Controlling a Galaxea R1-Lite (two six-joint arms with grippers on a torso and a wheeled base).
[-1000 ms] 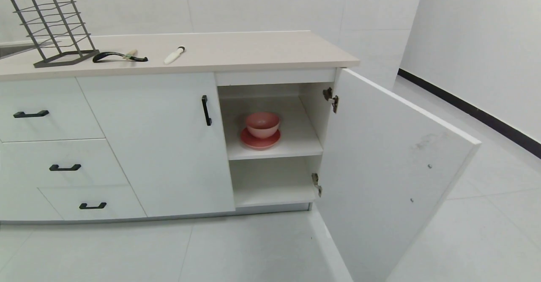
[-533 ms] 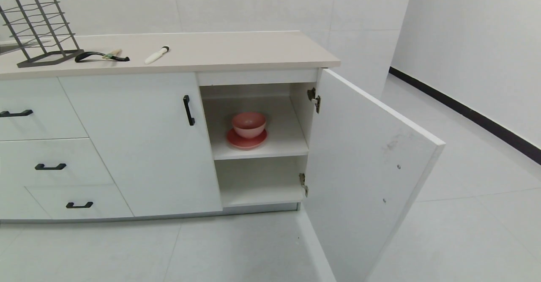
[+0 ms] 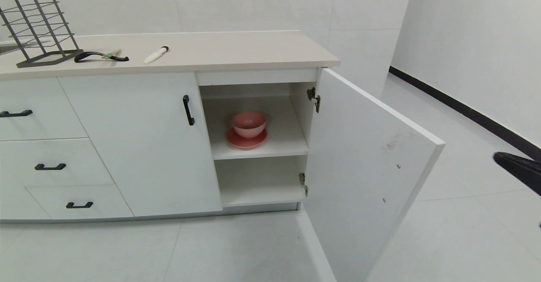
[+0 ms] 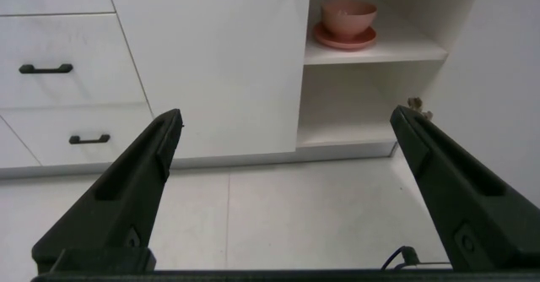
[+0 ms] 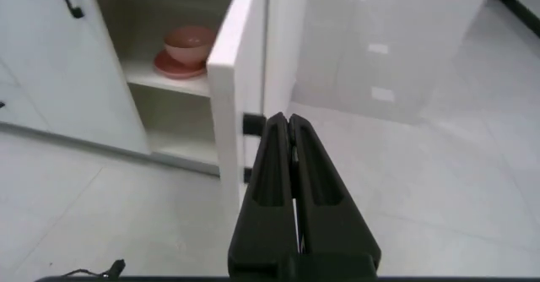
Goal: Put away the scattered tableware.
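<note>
Pink bowl sat on the red plate, both on the upper shelf of the open cabinet. Black ladle and white-handled knife lay on the countertop near the wire rack, well apart from both arms. Your right gripper, fingers pressed together and holding nothing, hung outside the cabinet door, near its free edge. Your left gripper was spread wide, empty, low before the cabinet. Judgement: right arm nearer the door, which blocked its path to the shelf.
</note>
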